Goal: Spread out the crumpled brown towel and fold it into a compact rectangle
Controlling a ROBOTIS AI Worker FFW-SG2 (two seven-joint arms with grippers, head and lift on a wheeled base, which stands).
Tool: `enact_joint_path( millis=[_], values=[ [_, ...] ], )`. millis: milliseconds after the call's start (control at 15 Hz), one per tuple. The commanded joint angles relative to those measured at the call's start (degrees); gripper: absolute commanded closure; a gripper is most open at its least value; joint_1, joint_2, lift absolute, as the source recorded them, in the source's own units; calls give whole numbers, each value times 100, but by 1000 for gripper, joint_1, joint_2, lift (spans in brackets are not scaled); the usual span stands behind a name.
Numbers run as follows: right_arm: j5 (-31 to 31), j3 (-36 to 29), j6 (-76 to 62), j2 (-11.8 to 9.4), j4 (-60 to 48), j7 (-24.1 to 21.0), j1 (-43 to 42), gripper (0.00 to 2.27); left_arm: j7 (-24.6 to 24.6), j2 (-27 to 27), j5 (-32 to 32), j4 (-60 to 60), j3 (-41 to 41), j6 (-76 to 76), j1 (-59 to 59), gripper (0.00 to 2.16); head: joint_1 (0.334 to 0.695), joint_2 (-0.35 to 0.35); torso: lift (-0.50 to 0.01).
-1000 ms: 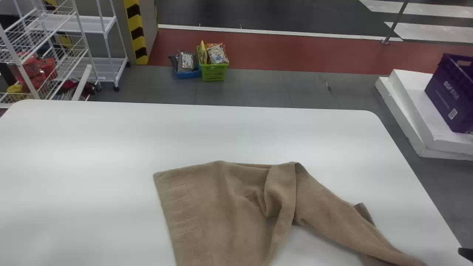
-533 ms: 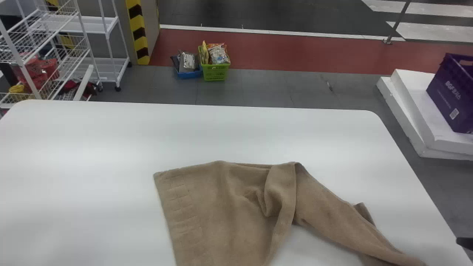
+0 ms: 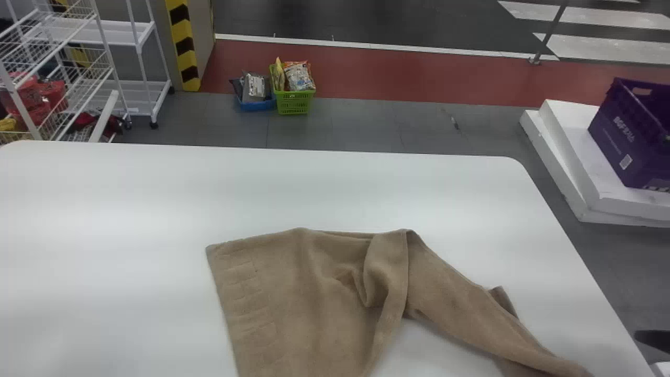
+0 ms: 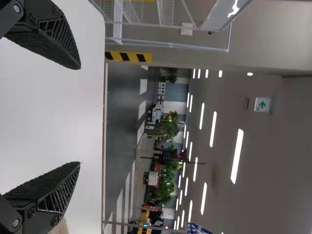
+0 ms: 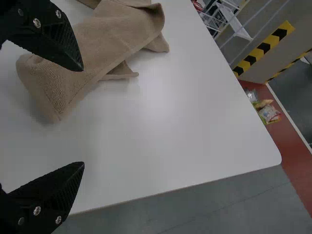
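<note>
Running past the head view's bottom edge, the crumpled brown towel (image 3: 293, 293) lies on the white desk (image 3: 131, 220), its near part cut off; a raised fold hides some of the cloth beneath. The right tool (image 3: 652, 338) is a dark sliver at the right edge; in the right wrist view the right tool (image 5: 83, 117) has its fingers apart, one covering a bit of towel. The left tool (image 4: 80, 115) is spread apart too, over the desk. The desk's far right corner is rounded. Beyond, on the floor, sit a green basket (image 3: 294, 104) and stacked white slabs (image 3: 573, 157) bearing a purple crate (image 3: 617, 131), clipped by the view's edge.
</note>
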Motion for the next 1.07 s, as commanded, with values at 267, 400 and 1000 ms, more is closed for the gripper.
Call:
enact_joint_path(
  millis=[267, 400, 1000],
  values=[
    [453, 579, -59, -26, 181, 54, -106, 218, -9, -15, 14, 51, 32, -3, -9, 124, 695, -116, -127],
    [532, 773, -129, 1, 216, 54, -106, 221, -9, -15, 14, 51, 32, -3, -18, 124, 695, -104, -127],
    [716, 1230, -165, 54, 164, 54, -62, 340, -27, -15, 23, 60, 85, 15, -18, 124, 695, -37, -127]
  ],
)
